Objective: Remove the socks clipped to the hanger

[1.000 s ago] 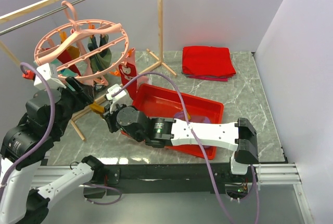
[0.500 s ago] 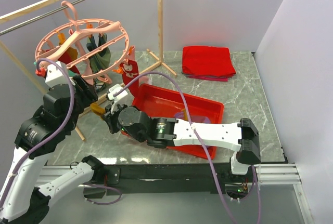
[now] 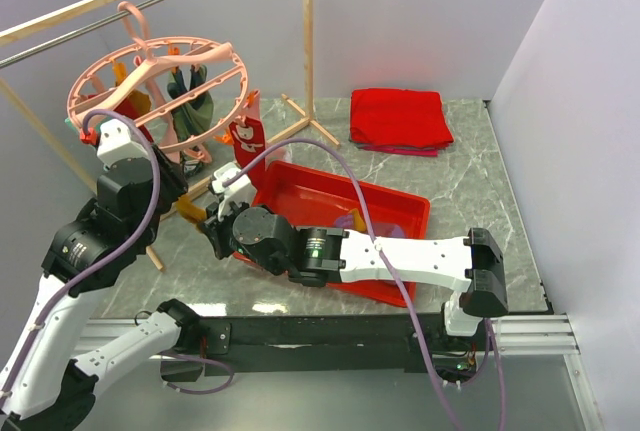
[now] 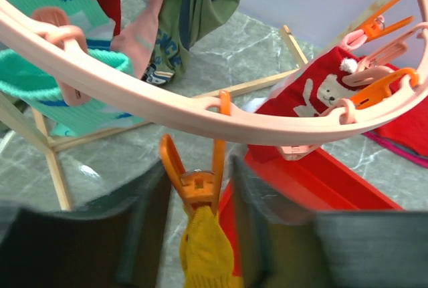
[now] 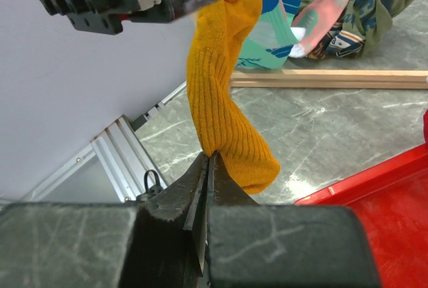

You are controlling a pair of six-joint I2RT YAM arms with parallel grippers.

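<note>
The round pink hanger (image 3: pixel 160 76) hangs from the metal bar at the back left, with several socks clipped under it: teal (image 4: pixel 80 81), dark green (image 4: pixel 194 14) and maroon (image 4: pixel 321 94). An orange clip (image 4: pixel 197 178) on its ring (image 4: pixel 167 111) holds an orange-yellow sock (image 4: pixel 204 248). My left gripper (image 4: pixel 199 224) is open, with a finger on each side of that clip. My right gripper (image 5: pixel 210 161) is shut on the lower part of the same sock (image 5: pixel 221 101), just below the left gripper (image 3: pixel 180 194). In the top view the right gripper (image 3: pixel 212 219) is closed on the sock (image 3: pixel 187 210).
A red tray (image 3: pixel 335 176) lies on the table under my right arm. A folded red cloth (image 3: pixel 400 118) lies at the back. The wooden rack's post (image 3: pixel 308 41) and its feet (image 3: pixel 300 116) stand behind the hanger. Walls close in on both sides.
My left arm has moved down and to the right, bringing its gripper to the orange clip under the hanger. My right gripper has stayed on the orange-yellow sock.
</note>
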